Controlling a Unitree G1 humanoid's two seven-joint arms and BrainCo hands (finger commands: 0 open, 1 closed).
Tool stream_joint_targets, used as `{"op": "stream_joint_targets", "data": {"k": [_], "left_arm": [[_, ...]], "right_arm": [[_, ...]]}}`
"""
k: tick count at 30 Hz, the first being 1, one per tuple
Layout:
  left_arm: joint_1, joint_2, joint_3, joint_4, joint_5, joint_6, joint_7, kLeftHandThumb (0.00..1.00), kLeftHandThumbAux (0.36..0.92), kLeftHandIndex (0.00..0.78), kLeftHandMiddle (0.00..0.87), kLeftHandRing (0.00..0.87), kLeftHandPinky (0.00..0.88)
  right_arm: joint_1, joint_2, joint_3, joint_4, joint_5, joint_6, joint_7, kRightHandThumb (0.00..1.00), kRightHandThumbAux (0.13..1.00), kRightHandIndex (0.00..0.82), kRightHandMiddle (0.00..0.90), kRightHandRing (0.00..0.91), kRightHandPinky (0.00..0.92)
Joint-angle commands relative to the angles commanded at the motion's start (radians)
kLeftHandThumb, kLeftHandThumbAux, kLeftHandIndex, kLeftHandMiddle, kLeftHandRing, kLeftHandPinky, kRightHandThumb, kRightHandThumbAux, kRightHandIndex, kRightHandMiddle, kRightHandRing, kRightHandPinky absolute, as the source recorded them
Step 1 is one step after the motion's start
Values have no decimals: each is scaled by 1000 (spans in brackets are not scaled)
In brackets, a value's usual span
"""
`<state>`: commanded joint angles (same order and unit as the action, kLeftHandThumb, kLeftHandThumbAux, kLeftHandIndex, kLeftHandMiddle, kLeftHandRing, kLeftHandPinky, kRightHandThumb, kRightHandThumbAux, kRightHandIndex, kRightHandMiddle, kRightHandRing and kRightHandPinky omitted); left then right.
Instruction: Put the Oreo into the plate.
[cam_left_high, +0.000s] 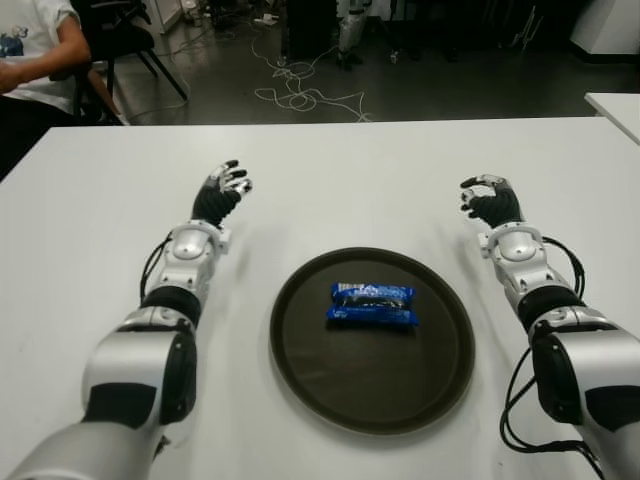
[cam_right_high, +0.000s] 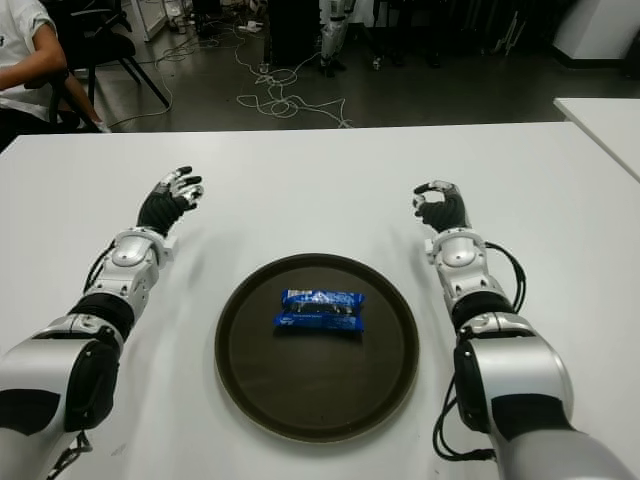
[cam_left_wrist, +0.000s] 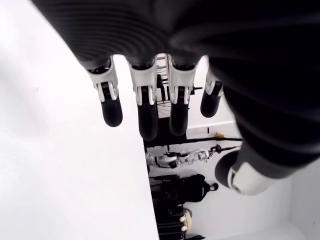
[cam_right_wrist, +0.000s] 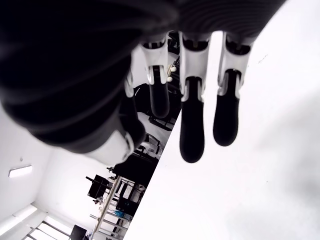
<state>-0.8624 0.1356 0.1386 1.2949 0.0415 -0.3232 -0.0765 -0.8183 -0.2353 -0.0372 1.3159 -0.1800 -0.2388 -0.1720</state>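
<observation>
- The Oreo, a blue wrapped pack, lies flat near the middle of the dark round plate, its long side running left to right across my view. By how things lie, I judge the task as good as done.
- My left robot hand shows to the left of the plate, well apart from it, above the white surface; its wrist view shows the fingers loosely extended with nothing between them.
- My right robot hand shows to the right of the plate, also well apart; its fingers hang relaxed and empty, the thumb curled a little toward them.
- Handling, as I judge it: the pack looks light and small, in a glossy film wrapper that would be slippery and would crumple under pressure. The biscuits inside are brittle, so a hard squeeze could crack them.
- If I had to take hold again, I would pinch across the short width at the middle of the pack, thumb on one long edge and fingers on the other, with gentle force.
- Writing: there is white print on the blue wrapper, but I cannot read any letters from the eye views. No other labels are legible.
- A person sits at the far left, beyond the surface's edge.
</observation>
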Motion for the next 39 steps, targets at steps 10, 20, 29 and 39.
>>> {"op": "stream_joint_targets", "data": {"k": [10,20,29,39], "left_arm": [[-1,2,-2,1,-2,14,-4,120,620,128,203,182,169],[0,3,-3,2,-2,16,-12,98,656,141,213,192,177],[-2,6,-13,4,9,24,-19,75,662,142,204,184,186],[-1,6,-16,3,14,23,-13,40,695,167,221,204,204]], "right_arm": [[1,1,-2,0,-6,-1,-7,677,728,412,466,493,506],[-1,3,-7,1,-4,8,-8,677,727,412,462,494,513],[-3,3,3,2,-16,12,-24,672,729,411,467,499,528],[-3,3,11,0,-17,10,-35,671,729,411,473,506,530]]}}
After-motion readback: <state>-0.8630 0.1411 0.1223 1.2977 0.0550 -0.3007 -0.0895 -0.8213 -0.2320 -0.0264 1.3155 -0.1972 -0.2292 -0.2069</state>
